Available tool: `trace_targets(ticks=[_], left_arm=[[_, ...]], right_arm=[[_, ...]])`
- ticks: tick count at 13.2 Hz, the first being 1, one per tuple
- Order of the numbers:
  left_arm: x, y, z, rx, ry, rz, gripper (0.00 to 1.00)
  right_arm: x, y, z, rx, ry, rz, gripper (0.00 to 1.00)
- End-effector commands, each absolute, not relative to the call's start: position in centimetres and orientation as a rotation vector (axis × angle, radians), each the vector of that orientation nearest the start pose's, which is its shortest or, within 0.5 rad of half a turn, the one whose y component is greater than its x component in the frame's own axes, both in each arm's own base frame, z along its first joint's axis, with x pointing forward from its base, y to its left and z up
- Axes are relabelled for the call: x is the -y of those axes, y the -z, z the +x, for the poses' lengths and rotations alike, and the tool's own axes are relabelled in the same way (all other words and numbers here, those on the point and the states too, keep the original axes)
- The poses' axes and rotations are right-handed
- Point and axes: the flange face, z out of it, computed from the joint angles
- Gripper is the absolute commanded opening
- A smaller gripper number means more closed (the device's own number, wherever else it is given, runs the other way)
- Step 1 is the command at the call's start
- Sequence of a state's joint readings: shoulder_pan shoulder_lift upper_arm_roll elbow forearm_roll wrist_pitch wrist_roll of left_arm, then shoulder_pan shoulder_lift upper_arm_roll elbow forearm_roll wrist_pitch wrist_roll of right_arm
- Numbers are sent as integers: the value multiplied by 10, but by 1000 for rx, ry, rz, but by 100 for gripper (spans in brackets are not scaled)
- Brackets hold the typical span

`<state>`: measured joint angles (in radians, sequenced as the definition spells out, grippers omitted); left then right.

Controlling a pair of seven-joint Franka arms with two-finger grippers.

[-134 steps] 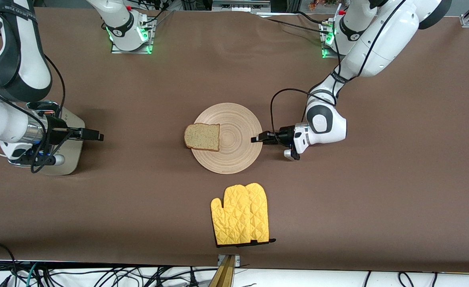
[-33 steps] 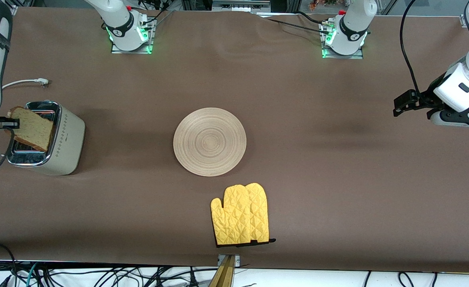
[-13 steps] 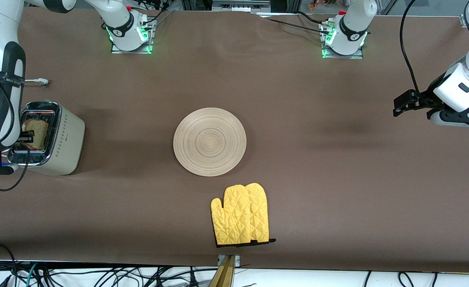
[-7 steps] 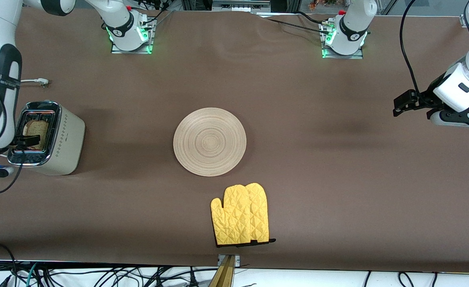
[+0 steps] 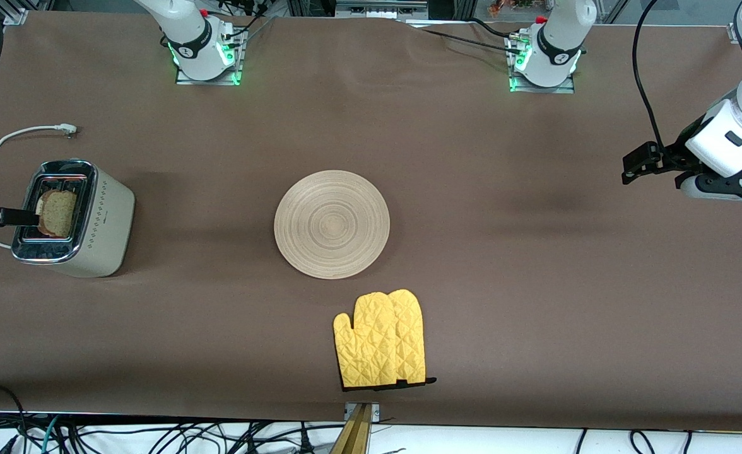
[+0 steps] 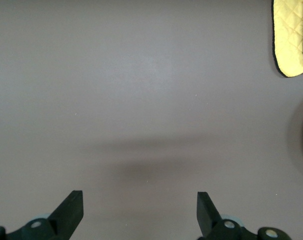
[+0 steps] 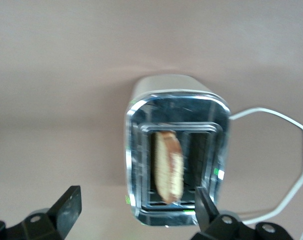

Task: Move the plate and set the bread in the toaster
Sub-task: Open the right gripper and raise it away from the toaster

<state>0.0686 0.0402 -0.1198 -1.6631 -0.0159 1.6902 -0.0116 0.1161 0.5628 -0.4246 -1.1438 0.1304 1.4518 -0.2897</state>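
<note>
A yellow oven mitt (image 5: 380,339) lies nearest the front camera. Farther, the pale ringed plate (image 5: 332,224) sits bare mid-desk. The speckled brown bread (image 5: 57,213) stands in the cream, chrome-topped toaster (image 5: 87,221). Right gripper (image 7: 134,212) over it, fingers wide, empty; left gripper (image 6: 140,215) waits, fingers wide.

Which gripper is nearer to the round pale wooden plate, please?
Right. The right gripper hangs open over the toaster; the left gripper waits open at its own table end, farther from the plate.
</note>
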Motion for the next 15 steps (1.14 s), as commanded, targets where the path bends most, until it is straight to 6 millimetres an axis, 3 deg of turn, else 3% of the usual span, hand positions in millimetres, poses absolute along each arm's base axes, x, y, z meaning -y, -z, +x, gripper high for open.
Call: trace_targets(ticks=[1,4,5,7,12,15], left_arm=[[32,-573,573,-67,-23,-3167,100],[32,-573,573,-67,-23,-3167,100],[32,-573,573,-67,-23,-3167,100],[32,-573,573,-67,-23,-3167,100],[32,-573,573,-66,-23,-3167,100],[32,-572,573,-69,-25,-3167,100]], right_arm=[[83,-490,680,138,-327,-3122,100],[27,-495,682,265,-330,-3122,100],[10,-513,677,303,-286,-3122,100],[-9,-525,673,352,-241,-3109,100],[-20,-559,635,507,78,-3182,100],[-6,-578,616,473,138,-3169,100]])
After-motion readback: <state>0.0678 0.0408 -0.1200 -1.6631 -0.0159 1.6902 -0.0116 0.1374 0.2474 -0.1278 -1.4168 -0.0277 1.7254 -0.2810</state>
